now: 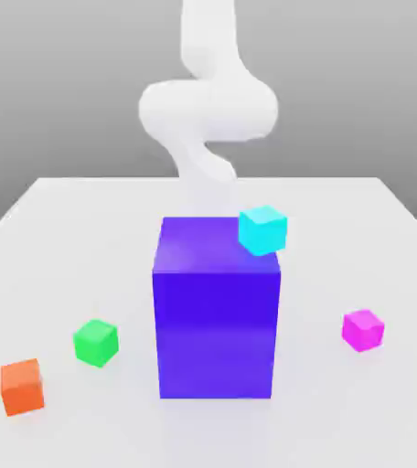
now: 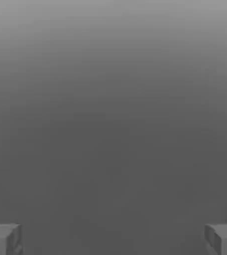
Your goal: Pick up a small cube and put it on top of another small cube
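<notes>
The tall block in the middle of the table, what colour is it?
Deep purple-blue, glossy; the tall block shows best in the exterior view.

Big purple block stands upright mid-table. Cyan cube at the block's 1 o'clock top corner; contact unclear. Green cube at 9 o'clock, near. Orange cube at 8 o'clock, farther out.
</notes>
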